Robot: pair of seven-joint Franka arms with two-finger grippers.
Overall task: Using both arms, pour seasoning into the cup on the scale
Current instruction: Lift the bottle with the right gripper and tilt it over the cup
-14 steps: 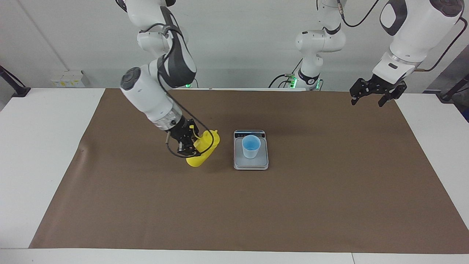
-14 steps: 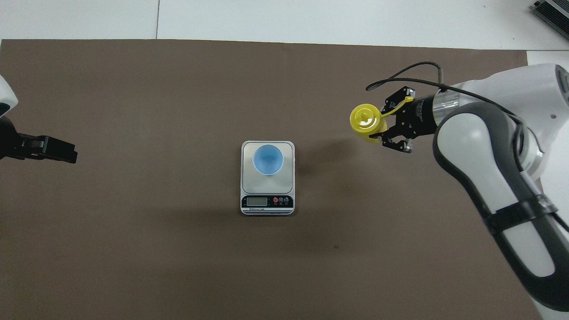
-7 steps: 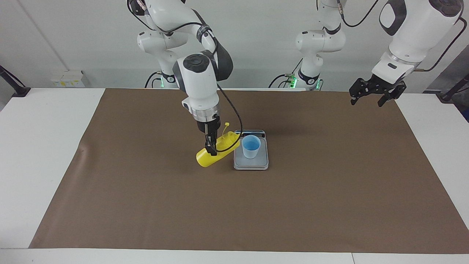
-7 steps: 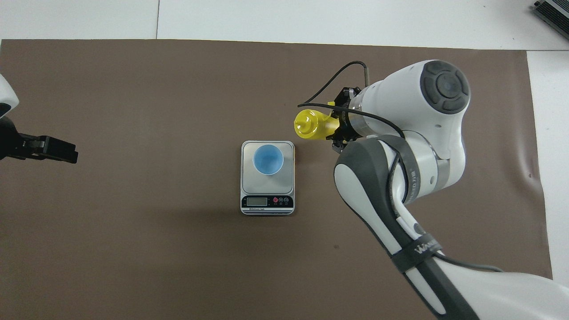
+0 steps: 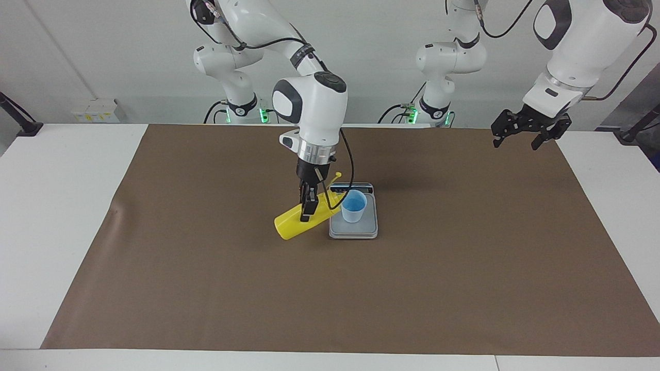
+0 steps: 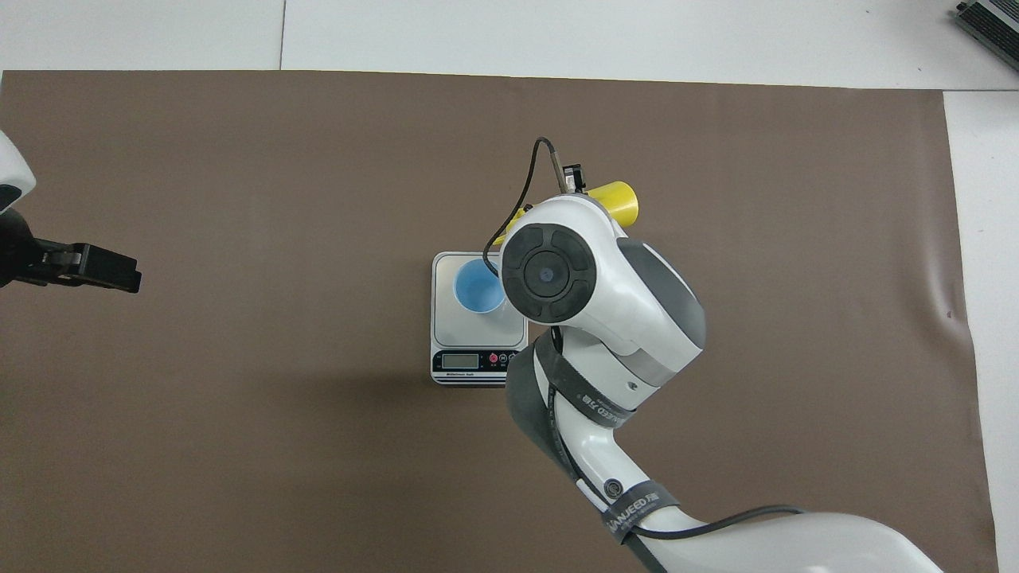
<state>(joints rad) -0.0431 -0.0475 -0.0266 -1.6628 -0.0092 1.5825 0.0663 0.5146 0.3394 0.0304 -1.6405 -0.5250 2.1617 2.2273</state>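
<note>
Facing view shows the big brown mat [image 5: 464, 268] covering most of the table, and two white arms above it. The right arm [image 5: 314, 103] reaches down over the middle of the mat. The left arm [image 5: 577, 46] waits up high at its own end of the table, and the left gripper [image 5: 521, 135] hangs wide open with nothing in it.

Next in size is the silver scale [image 5: 361, 231], lying flat in the middle of the mat. The right gripper [image 5: 308, 206] is squeezed tight around the yellow bottle [image 5: 291, 224]. The bottle is tipped far over, with its nozzle end up by the rim of the blue cup [image 5: 353, 206]. The cup stands on the scale.

I think the pouring step is on now. Next, the nozzle should stay over the cup's mouth while the bottle tips a bit more, slowly, so nothing spills.
</note>
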